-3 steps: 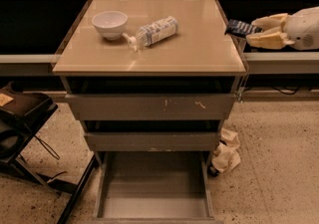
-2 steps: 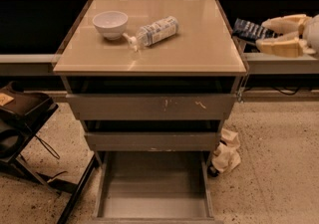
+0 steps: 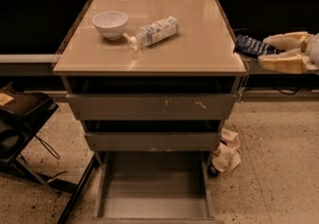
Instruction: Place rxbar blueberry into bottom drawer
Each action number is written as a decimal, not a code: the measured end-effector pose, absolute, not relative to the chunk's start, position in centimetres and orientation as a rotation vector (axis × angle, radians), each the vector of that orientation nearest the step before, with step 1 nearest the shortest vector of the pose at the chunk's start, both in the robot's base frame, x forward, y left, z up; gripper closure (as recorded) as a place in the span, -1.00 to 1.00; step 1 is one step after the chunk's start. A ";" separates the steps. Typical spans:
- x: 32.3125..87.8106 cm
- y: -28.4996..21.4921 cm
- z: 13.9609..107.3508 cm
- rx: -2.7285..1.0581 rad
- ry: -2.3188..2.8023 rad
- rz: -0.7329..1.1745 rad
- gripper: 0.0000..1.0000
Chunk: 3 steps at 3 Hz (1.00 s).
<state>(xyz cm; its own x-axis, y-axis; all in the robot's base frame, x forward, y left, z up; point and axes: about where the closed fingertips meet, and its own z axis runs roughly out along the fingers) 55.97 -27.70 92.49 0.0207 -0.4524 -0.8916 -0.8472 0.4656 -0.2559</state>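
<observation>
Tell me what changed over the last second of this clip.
The gripper, shut on the rxbar blueberry throughout, carried it lower in the picture and slightly to the right, just off the cabinet's right edge. Nothing was let go. The white bowl, the plastic bottle lying on its side and the pulled-out bottom drawer stayed as they were.

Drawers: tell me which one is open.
The bottom drawer, pulled out with its grey floor showing; the top drawer and middle drawer show only fronts. The gripper holds the snack bar beside the table.
</observation>
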 end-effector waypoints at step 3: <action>55.0 -22.9 65.5 -1.264 1.780 0.398 1.00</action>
